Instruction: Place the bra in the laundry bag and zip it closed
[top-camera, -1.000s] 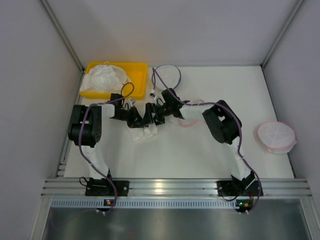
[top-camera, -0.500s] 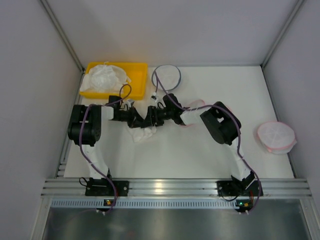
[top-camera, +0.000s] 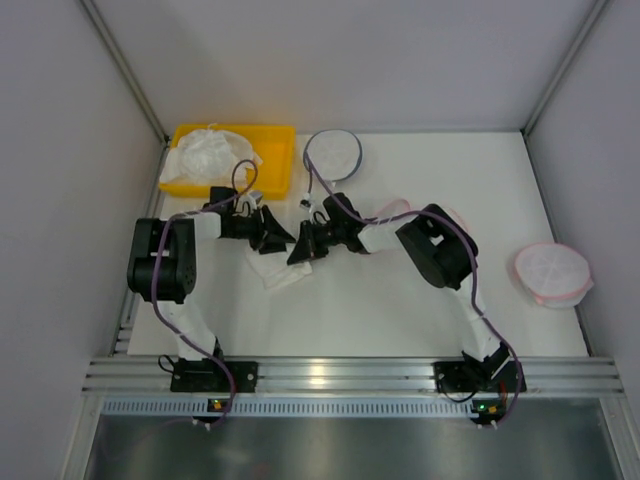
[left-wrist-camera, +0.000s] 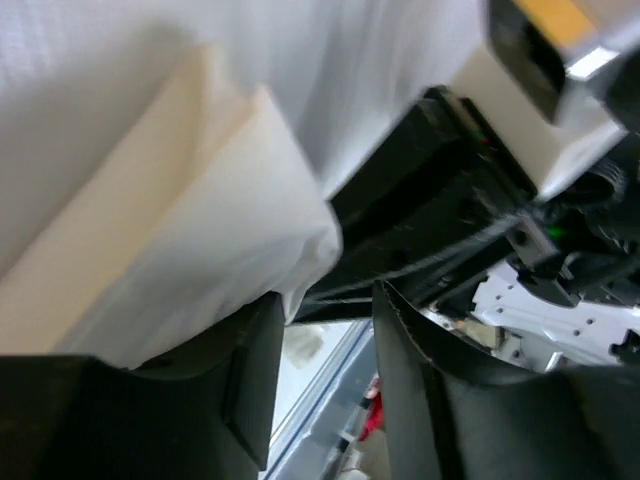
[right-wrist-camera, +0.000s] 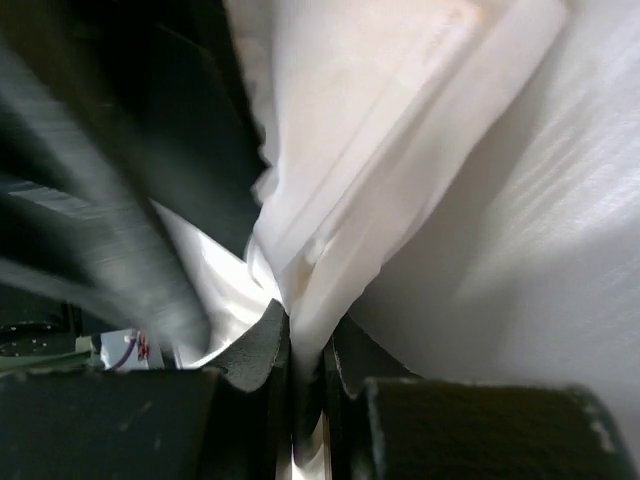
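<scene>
R pincer (right-wrist-camera: 308, 335) pinched shut on bra (top-camera: 283, 272) edge, L pincer (left-wrist-camera: 328, 300) part open w/ nothing held; pink-rim bag (top-camera: 392, 208) lies just right, under R arm (top-camera: 430, 245).

This is looking like a robotics lab test cell: the left arm (top-camera: 165, 265) and the right arm (top-camera: 440, 250) are standing bolted to an aluminium rail (top-camera: 340, 375) that is running along the near edge of a plain white bench (top-camera: 400, 310). Blank pale walls (top-camera: 350, 60) and slim metal posts (top-camera: 125, 65) are boxing the bench in on three sides. Purple cables (top-camera: 476, 290) are trailing along the arms, a yellow plastic bin (top-camera: 283, 140) is sitting at the back, and small indicator lights (top-camera: 482, 407) are glowing below the rail.
</scene>
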